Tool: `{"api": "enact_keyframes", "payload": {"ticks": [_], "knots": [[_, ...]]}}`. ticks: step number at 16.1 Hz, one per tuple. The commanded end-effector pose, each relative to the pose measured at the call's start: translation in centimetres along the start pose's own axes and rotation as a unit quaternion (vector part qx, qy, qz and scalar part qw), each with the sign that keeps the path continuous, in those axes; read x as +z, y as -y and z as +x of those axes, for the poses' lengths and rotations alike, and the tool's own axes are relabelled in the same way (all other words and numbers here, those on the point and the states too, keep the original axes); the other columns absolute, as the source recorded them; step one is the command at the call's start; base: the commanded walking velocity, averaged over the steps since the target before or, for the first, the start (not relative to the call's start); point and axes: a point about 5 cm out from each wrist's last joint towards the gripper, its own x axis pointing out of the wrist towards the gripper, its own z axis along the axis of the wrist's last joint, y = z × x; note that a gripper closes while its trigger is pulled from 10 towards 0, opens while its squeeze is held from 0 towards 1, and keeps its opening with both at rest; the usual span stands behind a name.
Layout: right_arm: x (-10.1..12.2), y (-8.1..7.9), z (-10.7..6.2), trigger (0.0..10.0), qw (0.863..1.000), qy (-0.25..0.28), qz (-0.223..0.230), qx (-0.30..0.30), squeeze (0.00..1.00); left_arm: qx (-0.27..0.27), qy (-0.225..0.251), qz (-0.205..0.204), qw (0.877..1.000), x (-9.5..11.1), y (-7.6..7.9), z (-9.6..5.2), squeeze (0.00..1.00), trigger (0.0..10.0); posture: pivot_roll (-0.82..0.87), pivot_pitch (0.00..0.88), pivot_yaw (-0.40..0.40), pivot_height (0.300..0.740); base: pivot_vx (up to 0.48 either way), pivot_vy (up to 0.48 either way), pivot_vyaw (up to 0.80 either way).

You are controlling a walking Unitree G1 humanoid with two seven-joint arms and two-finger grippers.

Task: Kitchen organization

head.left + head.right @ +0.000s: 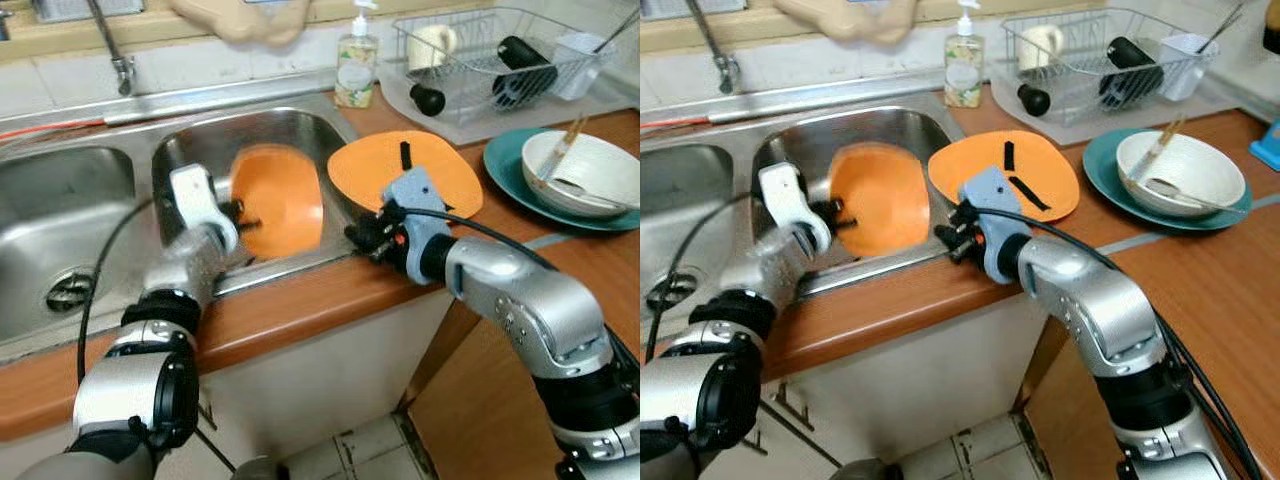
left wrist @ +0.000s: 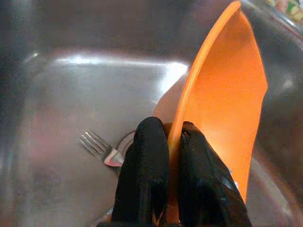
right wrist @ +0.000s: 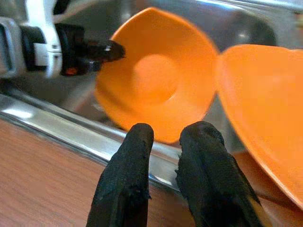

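An orange bowl (image 1: pixel 280 200) stands tilted on edge in the right basin of the steel sink (image 1: pixel 190 150). My left gripper (image 1: pixel 245 222) reaches into the basin and is shut on the bowl's rim (image 2: pixel 203 94). An orange plate (image 1: pixel 405 170) with two black strips on it lies on the wooden counter, overhanging the basin's right edge. My right gripper (image 1: pixel 358 238) hovers over the counter's front edge just before that plate. Its fingers (image 3: pixel 137 142) are a little apart with nothing between them, pointing toward the bowl (image 3: pixel 161 80).
A fork (image 2: pixel 97 144) lies on the basin floor. On the counter to the right, a teal plate (image 1: pixel 505 165) carries a white bowl (image 1: pixel 590 170) with chopsticks. Behind stand a dish rack (image 1: pixel 490 60), a soap bottle (image 1: pixel 356 65) and the faucet (image 1: pixel 112 50).
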Motion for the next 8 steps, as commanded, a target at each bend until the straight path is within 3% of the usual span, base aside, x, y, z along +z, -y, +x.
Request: {"api": "enact_keyframes", "payload": {"ticks": [1,5,6,8], "knots": [[-0.09,-0.07,0.0,10.0,1.0,-0.009,-0.006,0.003,0.0,-0.013,0.006,0.013,1.0,0.56,0.71,0.26,0.0,0.0,-0.07,0.0,0.081,0.74,0.0,0.0,0.0],[-0.3,-0.06,-0.09,10.0,1.0,-0.014,-0.01,-0.001,0.0,-0.019,-0.004,0.029,0.999,0.11,1.27,0.46,0.0,0.0,-0.08,0.0,0.084,0.74,0.0,0.0,0.0],[-0.33,-0.05,-0.11,10.0,1.0,-0.015,-0.011,-0.002,0.0,-0.023,-0.01,0.036,0.999,0.0,1.41,0.51,0.0,2.3,-0.08,0.0,0.085,0.74,0.0,0.0,0.0],[-0.33,-0.05,-0.11,10.0,1.0,-0.015,-0.011,-0.002,0.0,-0.023,-0.01,0.036,0.999,0.0,1.41,0.51,0.0,2.3,-0.08,0.0,0.085,0.74,0.0,0.0,0.0]]}}
